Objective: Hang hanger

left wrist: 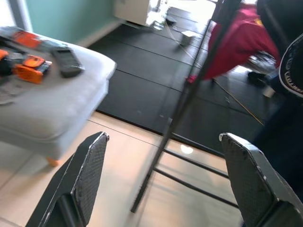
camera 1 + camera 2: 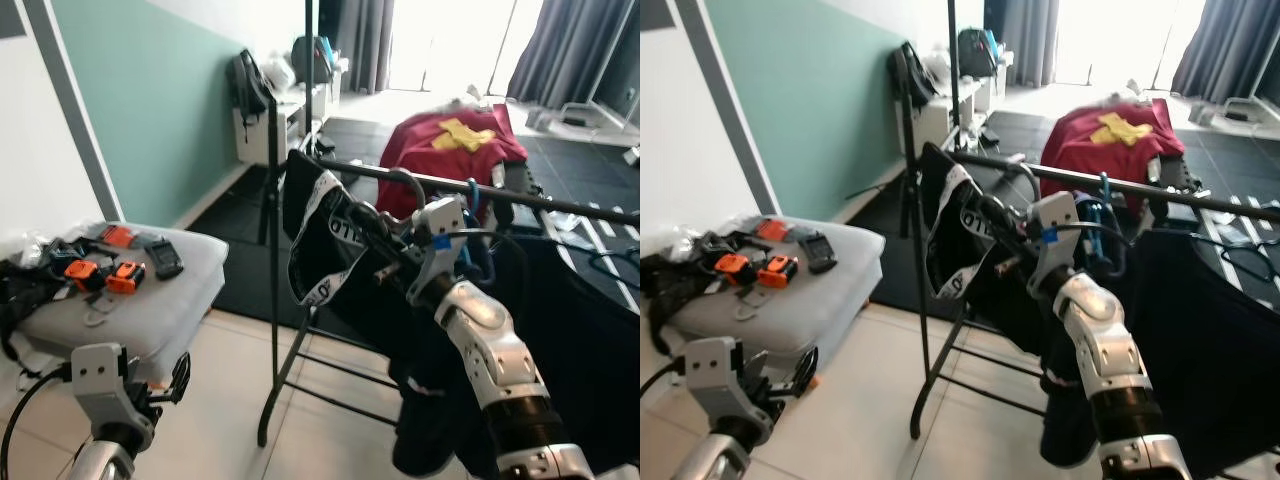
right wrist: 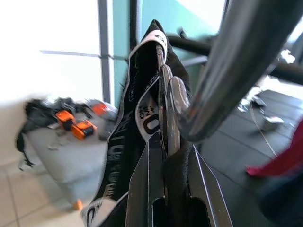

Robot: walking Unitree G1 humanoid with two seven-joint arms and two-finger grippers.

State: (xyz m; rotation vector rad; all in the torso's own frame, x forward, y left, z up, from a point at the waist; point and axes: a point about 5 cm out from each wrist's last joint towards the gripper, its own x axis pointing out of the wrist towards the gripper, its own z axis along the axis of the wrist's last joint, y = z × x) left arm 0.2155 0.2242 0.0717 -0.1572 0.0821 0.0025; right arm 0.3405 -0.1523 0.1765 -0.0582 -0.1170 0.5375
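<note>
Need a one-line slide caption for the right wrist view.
Right claw shut on a hanger carrying a black garment, its hook at the rack rail.

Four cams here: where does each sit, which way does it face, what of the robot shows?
Left eye: head, forward and down at the rack; both arms show.
Right eye: same scene, shifted.
Left wrist: along the open left gripper, low, toward floor, ottoman and rack leg.
Right wrist: along the right gripper, shut on the hanger with its garment at the rail.
Shared: ottoman, rack.
</note>
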